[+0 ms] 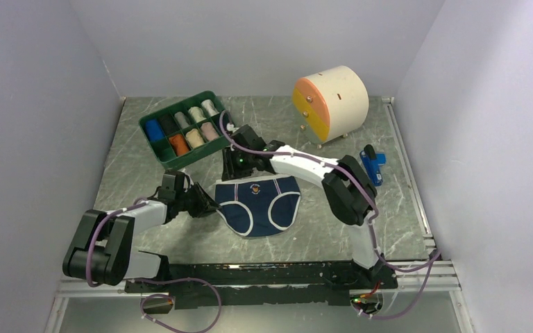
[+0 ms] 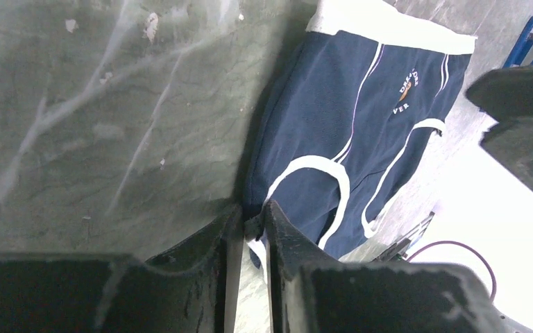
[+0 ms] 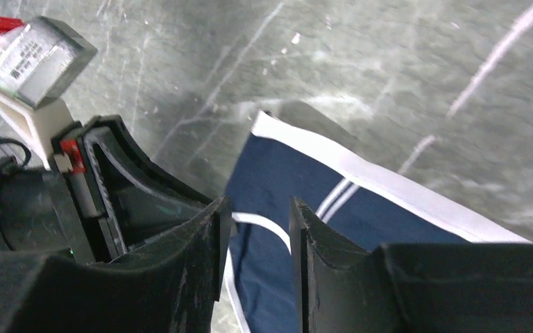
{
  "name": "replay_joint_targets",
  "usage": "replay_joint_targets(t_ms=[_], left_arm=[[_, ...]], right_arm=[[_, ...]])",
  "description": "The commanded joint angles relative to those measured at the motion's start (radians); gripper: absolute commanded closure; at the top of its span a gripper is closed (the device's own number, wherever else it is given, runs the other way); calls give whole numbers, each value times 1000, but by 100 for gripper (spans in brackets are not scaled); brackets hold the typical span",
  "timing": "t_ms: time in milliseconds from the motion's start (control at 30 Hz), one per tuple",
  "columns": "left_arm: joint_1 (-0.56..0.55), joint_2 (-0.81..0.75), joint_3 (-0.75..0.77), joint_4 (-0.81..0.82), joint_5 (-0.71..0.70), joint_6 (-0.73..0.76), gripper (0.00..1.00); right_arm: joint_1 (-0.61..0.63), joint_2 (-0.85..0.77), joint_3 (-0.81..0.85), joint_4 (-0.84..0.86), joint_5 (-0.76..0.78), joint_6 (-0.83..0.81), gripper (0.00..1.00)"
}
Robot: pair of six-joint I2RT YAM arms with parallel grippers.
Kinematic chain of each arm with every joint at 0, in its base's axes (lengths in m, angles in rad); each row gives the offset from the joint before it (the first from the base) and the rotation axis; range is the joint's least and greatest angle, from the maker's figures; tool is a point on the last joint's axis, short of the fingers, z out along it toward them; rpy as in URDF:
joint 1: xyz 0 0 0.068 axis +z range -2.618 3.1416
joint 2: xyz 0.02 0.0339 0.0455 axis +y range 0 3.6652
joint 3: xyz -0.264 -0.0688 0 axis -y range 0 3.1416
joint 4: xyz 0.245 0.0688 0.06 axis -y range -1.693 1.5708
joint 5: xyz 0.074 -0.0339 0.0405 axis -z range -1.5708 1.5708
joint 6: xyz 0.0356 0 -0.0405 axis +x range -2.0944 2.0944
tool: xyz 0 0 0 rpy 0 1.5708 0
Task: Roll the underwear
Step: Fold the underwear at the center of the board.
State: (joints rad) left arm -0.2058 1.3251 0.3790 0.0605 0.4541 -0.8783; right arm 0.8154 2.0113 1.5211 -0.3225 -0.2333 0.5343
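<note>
Rail [image 1: 264, 274]; underwear [image 1: 260, 208] on marbled tabletop [image 1: 333, 232]; pale walls [image 1: 250, 41].

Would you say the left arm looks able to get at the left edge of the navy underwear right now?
Probably yes: the left fingers are at that edge of the underwear, pinching its hem, with nothing in the way.

You see underwear [image 1: 260, 208] of soft, dull blue cloth with white trim. Your table [image 1: 135, 173] looks like hard, smooth grey stone.
</note>
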Motion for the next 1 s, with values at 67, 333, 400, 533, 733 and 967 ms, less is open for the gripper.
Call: replay_joint_targets(t_ms=[67, 333, 400, 533, 733, 967], left_arm=[[5, 18, -34, 72, 4, -25, 80], [5, 5, -21, 49, -5, -6, 86], [5, 10, -18, 49, -4, -5, 89], [4, 21, -12, 60, 4, -7, 92], [4, 18, -16, 55, 5, 4, 94], [5, 18, -26, 84, 21, -2, 95]], right_arm=[[91, 101, 183, -48, 154, 6, 62], [146, 210, 339, -138, 312, -18, 63], [151, 234, 363, -158, 314, -24, 64], [164, 268, 382, -180, 320, -24, 64], [179, 287, 389, -197, 373, -26, 64], [186, 363, 452, -227, 399, -40, 64]])
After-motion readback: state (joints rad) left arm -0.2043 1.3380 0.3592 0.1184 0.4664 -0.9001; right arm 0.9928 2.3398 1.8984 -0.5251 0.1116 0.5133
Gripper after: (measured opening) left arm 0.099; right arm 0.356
